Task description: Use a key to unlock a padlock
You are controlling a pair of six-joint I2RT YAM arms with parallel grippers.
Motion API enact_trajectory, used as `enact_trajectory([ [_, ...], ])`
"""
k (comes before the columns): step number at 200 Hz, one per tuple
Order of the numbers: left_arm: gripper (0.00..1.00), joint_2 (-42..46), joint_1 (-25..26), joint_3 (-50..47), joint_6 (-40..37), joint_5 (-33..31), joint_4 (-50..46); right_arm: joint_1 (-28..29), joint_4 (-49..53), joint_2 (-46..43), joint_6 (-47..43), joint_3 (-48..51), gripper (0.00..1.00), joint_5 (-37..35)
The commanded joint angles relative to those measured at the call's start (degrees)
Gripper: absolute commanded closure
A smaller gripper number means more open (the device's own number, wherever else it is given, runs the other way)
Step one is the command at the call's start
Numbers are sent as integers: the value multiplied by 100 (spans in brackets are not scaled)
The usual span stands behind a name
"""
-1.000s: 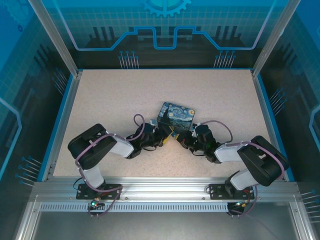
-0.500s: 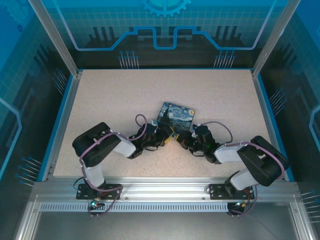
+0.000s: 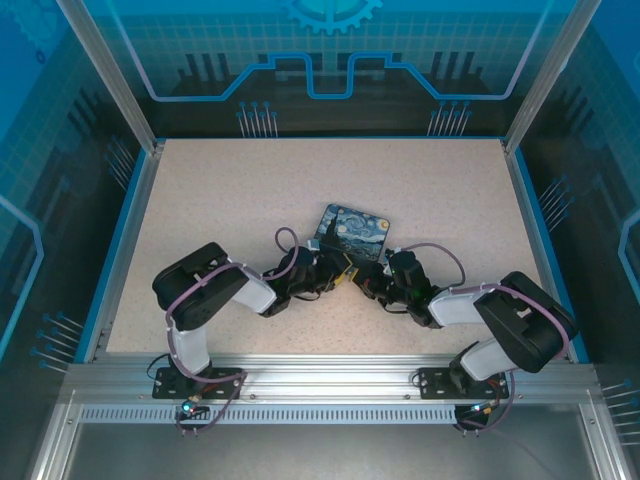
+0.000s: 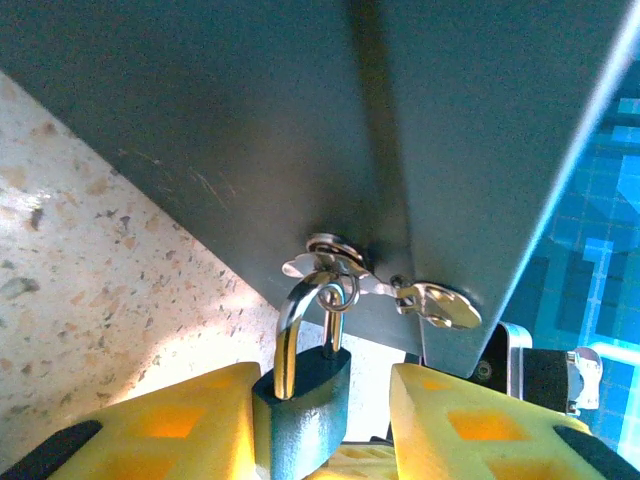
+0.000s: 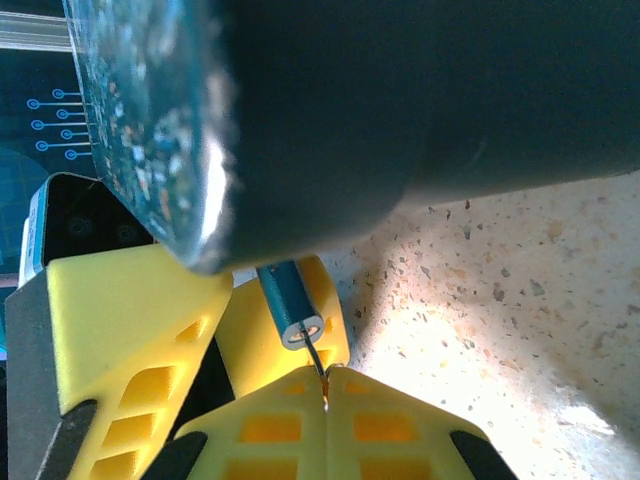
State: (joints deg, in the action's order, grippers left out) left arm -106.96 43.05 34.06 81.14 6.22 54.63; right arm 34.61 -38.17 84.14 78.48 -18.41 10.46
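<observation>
The padlock, a small dark-bodied lock with a bright steel shackle, was seen hanging from the clasp at the near edge of a box with a painted lid, which lay near the middle of the tabletop. The left gripper was set around the lock's body with its jaws parted: one finger appeared to touch the body, while a gap was left at the other. The right gripper was found just right of the lock, its jaws closed on the key, a thin sliver whose free end was pointed at the bottom of the lock. Whether the key had entered the keyhole could not be told. The lock was judged to be hard, stiff and light, and free to swing on its shackle. It would therefore best be held across the flat sides of its body, with the bottom left clear. The key was judged to be thin, smooth and apt to twist or slip between the pads, so a firm pinch at its head would be called for.
</observation>
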Motion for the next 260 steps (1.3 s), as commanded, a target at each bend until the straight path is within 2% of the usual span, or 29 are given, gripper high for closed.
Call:
enact_trajectory([
  [1, 62, -114, 80, 168, 71, -50, 329, 107, 82, 24, 62, -17, 100, -65],
  [89, 92, -89, 81, 101, -40, -120, 250, 116, 229, 6, 2, 40, 99, -140],
  [114, 100, -34, 81, 49, -71, -144, 238, 116, 354, -67, -148, 31, 95, -157],
  [123, 100, 13, 81, 37, -123, -147, 188, 101, 407, -124, -296, 31, 92, -146],
  [144, 100, 227, 81, 39, -311, -182, -140, 46, 1011, -456, -1065, -63, 79, -81],
  [163, 100, 407, 68, 69, -386, -209, -422, 33, 2214, -989, -2152, -250, 68, -328],
  [176, 100, 481, 46, 99, -361, -178, -551, 37, 2989, -1388, -2831, -282, 63, -666],
  [206, 100, 568, 13, 179, -180, -59, -753, 145, 3596, -2360, -4294, -214, 59, -1419],
  [236, 100, 605, -72, 250, 27, 138, -916, 860, 3789, -3065, -5698, -314, 58, -2719],
  [260, 100, 696, -169, 275, 105, 247, -1061, 1704, 3647, -3114, -6726, -418, 58, -3970],
])
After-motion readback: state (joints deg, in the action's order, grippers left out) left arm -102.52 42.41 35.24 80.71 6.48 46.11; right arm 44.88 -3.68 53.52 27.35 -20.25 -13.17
